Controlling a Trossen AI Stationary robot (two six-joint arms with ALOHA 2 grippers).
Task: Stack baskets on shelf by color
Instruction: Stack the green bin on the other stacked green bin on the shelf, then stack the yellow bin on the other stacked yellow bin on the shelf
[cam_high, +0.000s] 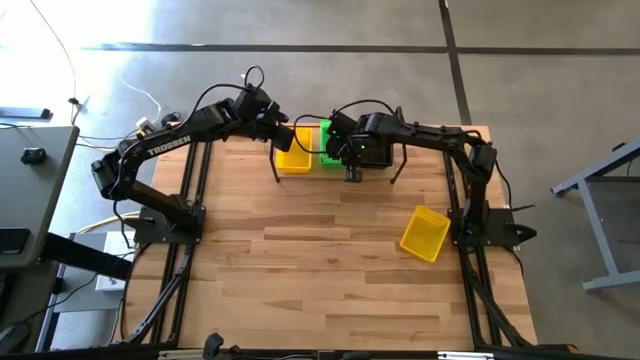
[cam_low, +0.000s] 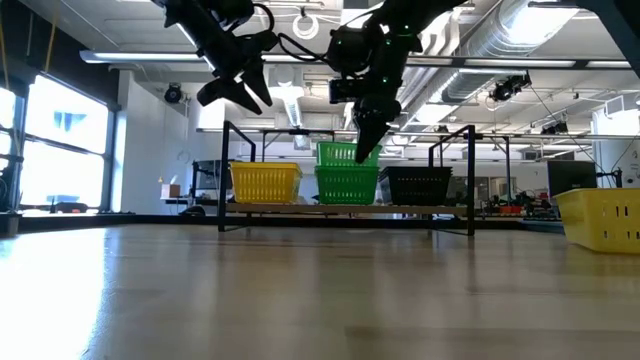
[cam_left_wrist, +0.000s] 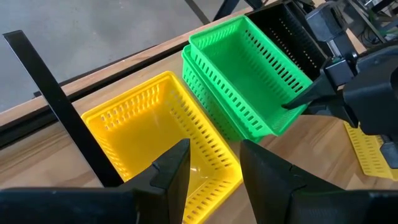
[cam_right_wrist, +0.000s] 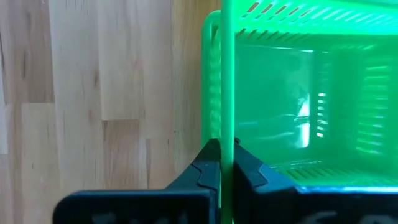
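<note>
The shelf (cam_low: 330, 210) stands at the table's far edge. On it are a yellow basket (cam_high: 293, 152), a green basket (cam_low: 347, 185) and a black basket (cam_low: 418, 185). My right gripper (cam_low: 365, 130) is shut on an upper green basket (cam_left_wrist: 249, 68), which sits partly in the lower green one. My left gripper (cam_left_wrist: 214, 152) hangs open and empty above the yellow basket (cam_left_wrist: 155, 137). Another yellow basket (cam_high: 424, 233) lies on the table at the near right. My right gripper pinches the upper green basket's near short wall at its rim (cam_right_wrist: 227, 124), close to the right corner, one finger inside and one outside. The fingers come from above, pointing down. The basket is upright, raised partly out of the green basket beneath.
The shelf's black upright frame (cam_low: 225, 175) stands left of the yellow basket and another upright (cam_low: 470, 180) right of the black one. Both arms crowd over the shelf's middle. Open tabletop (cam_high: 320, 260) lies in front of the shelf.
</note>
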